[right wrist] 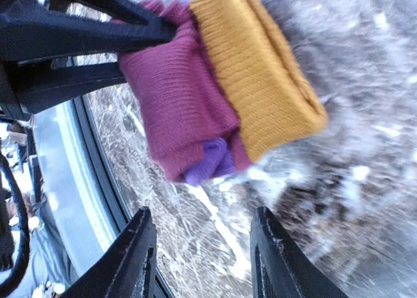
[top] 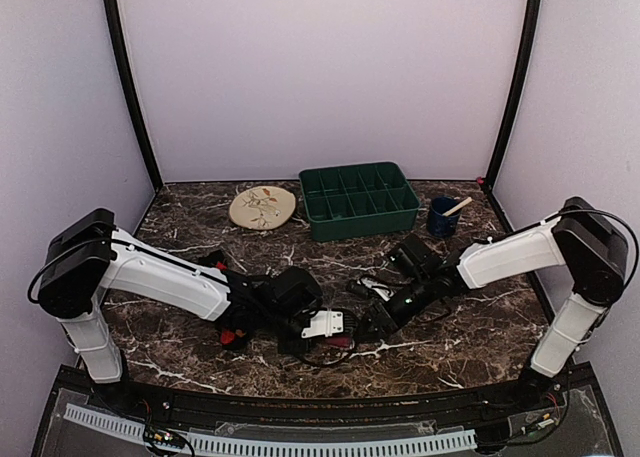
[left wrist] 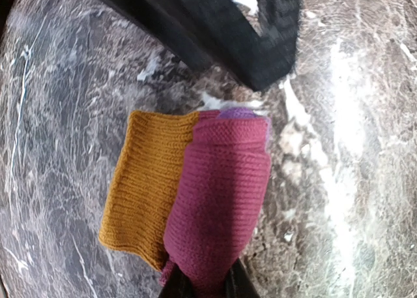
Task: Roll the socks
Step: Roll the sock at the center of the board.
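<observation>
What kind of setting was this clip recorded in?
Probably a lab recording booth, not a home: plain lilac walls enclose a marble-pattern table, with props like a green divided tray and blue cup.

a lab test booth: plain walls point(top: 320, 67), marble tabletop point(top: 190, 212).

One sock roll point(left wrist: 216, 200), one plate point(top: 262, 207), tray point(top: 364, 223), mug point(top: 441, 220)

Pale lilac walls point(top: 320, 67), met at the back corners by black posts point(top: 130, 87), enclose a dark brown marble-patterned table point(top: 480, 347) veined in white, evenly lit, with a white slotted strip point(top: 300, 444) along its near edge.
</observation>
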`<state>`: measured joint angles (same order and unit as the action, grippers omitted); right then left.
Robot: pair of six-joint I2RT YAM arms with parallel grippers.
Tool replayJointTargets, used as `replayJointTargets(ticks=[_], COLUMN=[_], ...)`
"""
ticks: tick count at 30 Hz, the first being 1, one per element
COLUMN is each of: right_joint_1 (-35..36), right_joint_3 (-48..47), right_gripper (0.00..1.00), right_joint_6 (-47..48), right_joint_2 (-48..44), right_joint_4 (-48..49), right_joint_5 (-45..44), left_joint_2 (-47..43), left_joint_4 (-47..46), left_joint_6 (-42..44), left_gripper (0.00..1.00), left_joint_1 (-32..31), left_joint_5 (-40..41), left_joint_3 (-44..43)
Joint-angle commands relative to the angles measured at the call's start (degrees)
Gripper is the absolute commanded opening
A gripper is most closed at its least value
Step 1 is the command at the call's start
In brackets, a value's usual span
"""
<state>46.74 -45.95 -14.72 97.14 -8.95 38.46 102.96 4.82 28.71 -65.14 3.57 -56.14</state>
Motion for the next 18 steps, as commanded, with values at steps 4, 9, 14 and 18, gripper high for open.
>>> replayJointTargets(ticks=[4, 9, 14, 18], right_joint_1=[-0.8, -0.8, -0.3, 1.6], right_joint_3=[2.9, 6.2, 9.0, 10.3], right_gripper=[0.47, 0.47, 0.47, 0.47], right_joint_6=[-1.5, -2.9, -3.4, -3.3], right_joint_2=[-5.4, -11.3, -15.9, -18.5], right_joint_4=[2.9, 4.5, 5.4, 5.8], right_joint_5=[-10.8, -17.7, -22.4, -24.8], left_joint_2=[1.9, 5.6, 9.9, 13.7], left_joint_4=[14.5, 20.9, 28.0, 31.8], left_joint_6=[-4.3, -5.3, -5.6, -5.8], left_gripper=[0.0, 0.0, 0.0, 0.0], left_joint_1=[1.3, 3.1, 5.5, 7.0], left_joint_5=[-3.9, -11.0, -21.4, -28.0], left_joint_3=[-1.2, -8.3, -15.1, -18.4])
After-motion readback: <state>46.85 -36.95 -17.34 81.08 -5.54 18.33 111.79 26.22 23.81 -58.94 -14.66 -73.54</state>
